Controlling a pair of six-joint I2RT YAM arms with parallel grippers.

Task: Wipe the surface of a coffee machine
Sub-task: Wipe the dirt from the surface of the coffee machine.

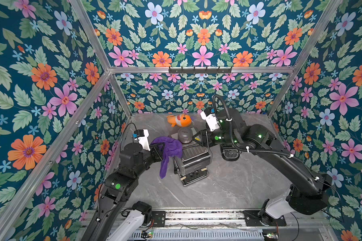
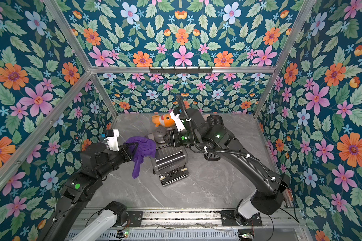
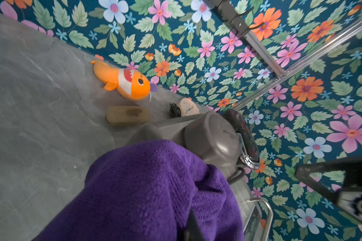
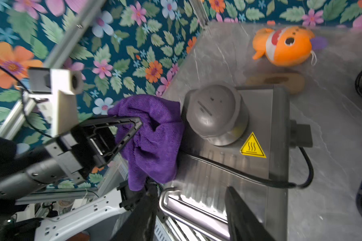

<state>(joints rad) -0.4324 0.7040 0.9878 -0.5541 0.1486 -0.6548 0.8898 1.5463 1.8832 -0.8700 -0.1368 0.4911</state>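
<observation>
The left gripper is clamped on a bunched purple cloth. The gathered part is pressed against the left edge of the coffee machine, just beside its grey domed lid, and a loose tail hangs down the machine's left side toward the table. The right gripper hovers over the machine's ribbed top from the right with its jaws apart and nothing between them. Whether a finger touches the metal cannot be told.

The machine stands mid-table, front facing near, with its power cord trailing over the top toward the right. An orange plush fish lies well behind it at the far wall.

The cloth is soft and light, so it will fold and slip rather than push. A tight grip on the bunch, as here, looks right, with the free folds doing the wiping. The machine looks heavy and rigid with smooth, slippery metal, and it is best steadied at its top rail or side. A hot-surface sticker marks the top.
</observation>
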